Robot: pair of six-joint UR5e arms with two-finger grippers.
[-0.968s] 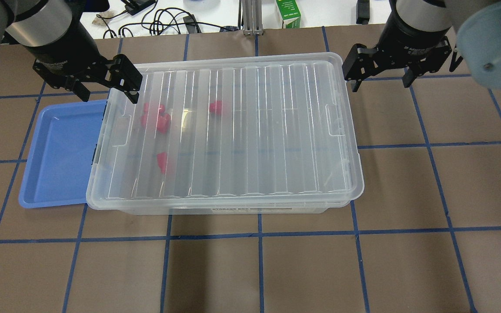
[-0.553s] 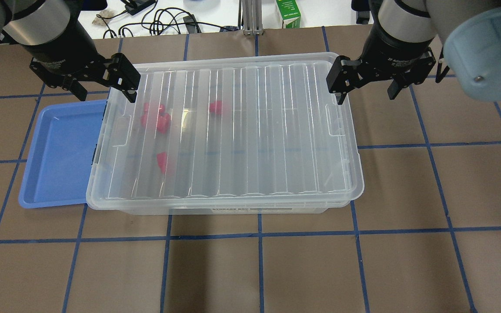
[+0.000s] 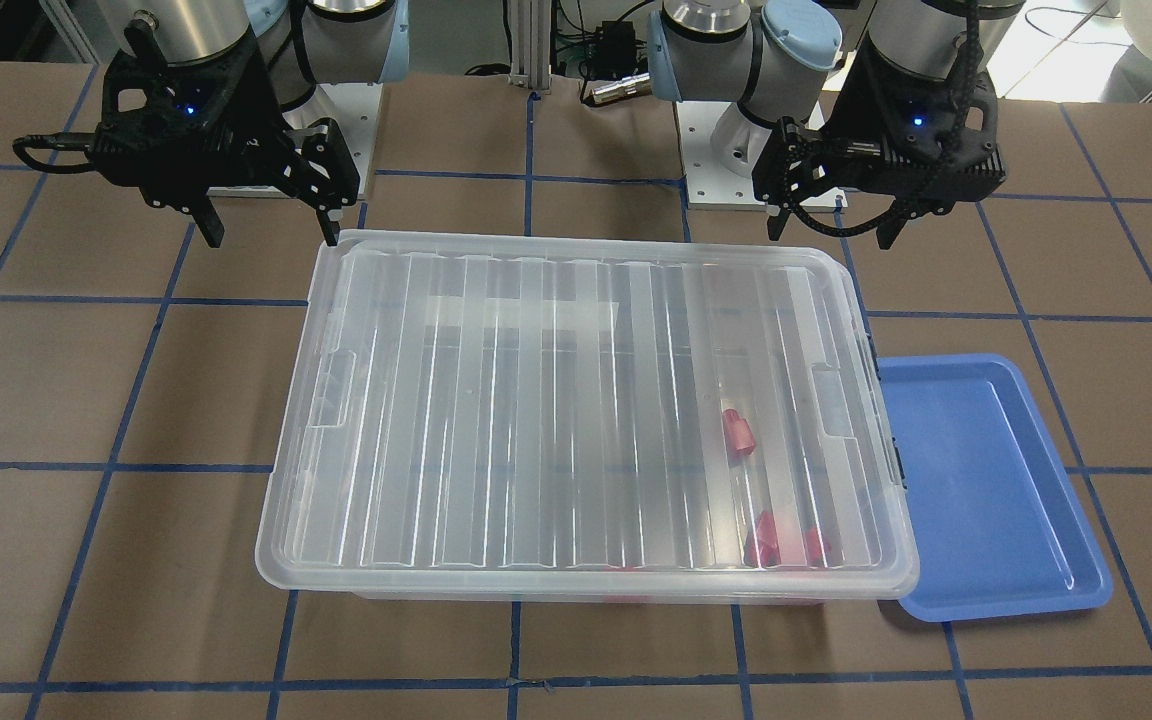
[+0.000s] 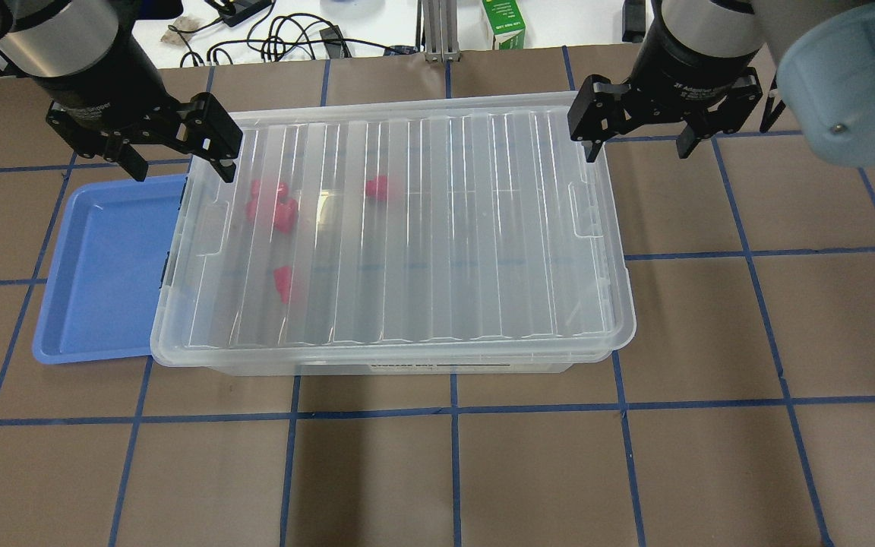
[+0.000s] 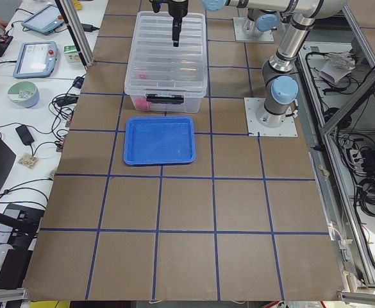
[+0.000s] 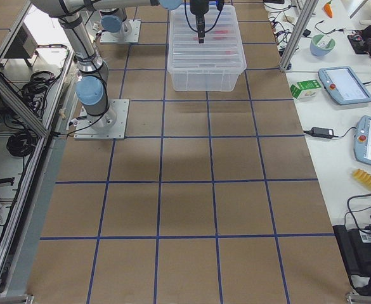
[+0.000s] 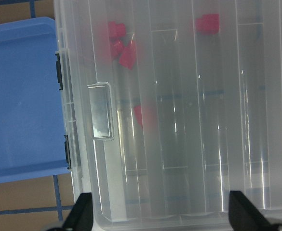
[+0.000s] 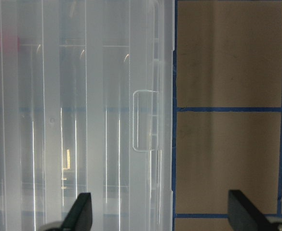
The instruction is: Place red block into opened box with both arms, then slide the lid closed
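I see my right gripper [image 4: 639,143] has slid inward to straddle the far right corner of the ribbed translucent plastic lid [image 4: 437,243], spread wide and empty like my left gripper [image 4: 179,162] at the far left corner, with small glossy red blocks [image 4: 377,188] lying inside the clear rectangular plastic box [image 4: 407,366] beneath.

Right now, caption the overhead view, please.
Lid over box, red blocks inside; left gripper, right gripper open at corners.
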